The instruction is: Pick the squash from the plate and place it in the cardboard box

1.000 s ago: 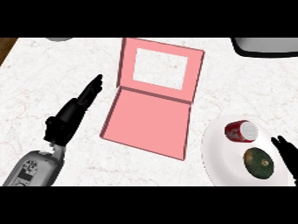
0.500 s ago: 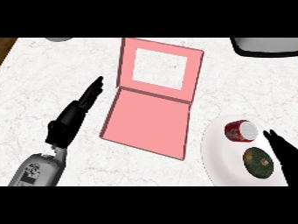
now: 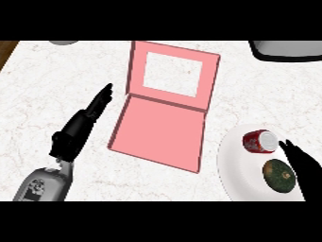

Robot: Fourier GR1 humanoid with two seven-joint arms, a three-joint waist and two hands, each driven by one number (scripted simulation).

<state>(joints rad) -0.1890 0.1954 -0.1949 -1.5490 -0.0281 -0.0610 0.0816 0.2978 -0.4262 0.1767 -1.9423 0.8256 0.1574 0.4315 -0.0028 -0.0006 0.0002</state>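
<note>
We record the squash point(image 3: 280, 175), dark green and round, lying on the white plate point(image 3: 234, 163) at the right side of the counter point(image 3: 38, 90). A red can point(image 3: 259, 141) lies on the same plate, just beyond the squash and apart from it.

The right hand point(image 3: 317, 178) comes in from the lower right corner. Its fingers point(image 3: 292, 150) are straight and close together, curled round nothing. They run along the squash's right edge and their tips end just beside the can. From this view we cannot tell whether the hand touches the squash or is above it.

The pink cardboard box point(image 3: 162, 134) lies open near the middle of the counter, left of the plate and close to its rim. Its lid point(image 3: 216, 80), with a rectangular window, is folded back toward the far side.

The left hand point(image 3: 76, 132) shows left of the box, near its edge but apart from it. Its fingers are straight and together, pointing toward the far side, and hold nothing.

A grey vessel point(image 3: 292, 48) sits at the counter's far right corner.
</note>
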